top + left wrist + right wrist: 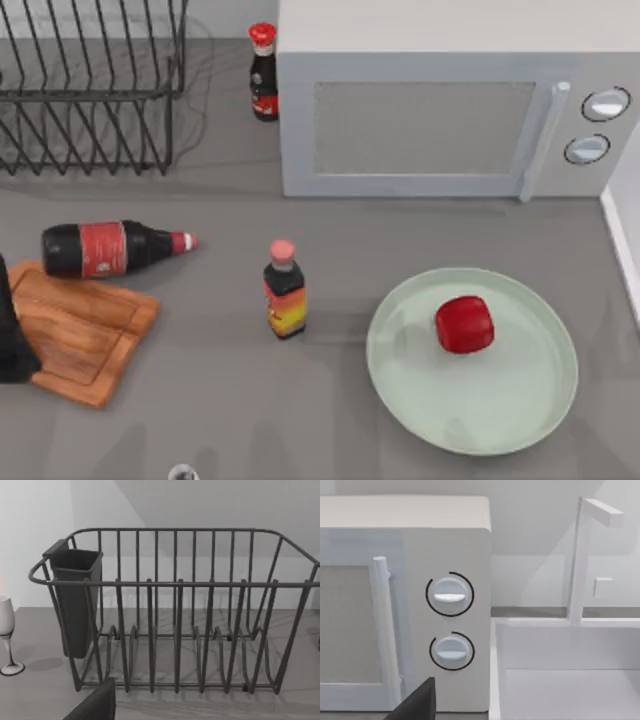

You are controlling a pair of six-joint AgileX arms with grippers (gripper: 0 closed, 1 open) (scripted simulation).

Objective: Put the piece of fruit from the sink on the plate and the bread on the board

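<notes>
The red piece of fruit (pixel 464 323) lies on the pale green plate (pixel 520 400) at the table's right, a little behind the plate's middle. The brown wooden board (pixel 85 335) lies at the left, and my left arm (pixel 10 345) covers its left end at the picture's edge. The bread is on the board's left end, mostly hidden by the arm. A dark part of my left gripper (pixel 95 705) faces the wire dish rack (pixel 175 610). A dark part of my right gripper (pixel 417 702) faces the microwave's knobs (pixel 450 595), with the white sink (pixel 565 680) beside them.
A cola bottle (pixel 105 248) lies on its side just behind the board. A small sauce bottle (pixel 285 292) stands mid-table and another (pixel 263 72) stands by the microwave (pixel 440 110). The dish rack (pixel 90 90) is at the back left, with a wine glass (pixel 6 630) near it.
</notes>
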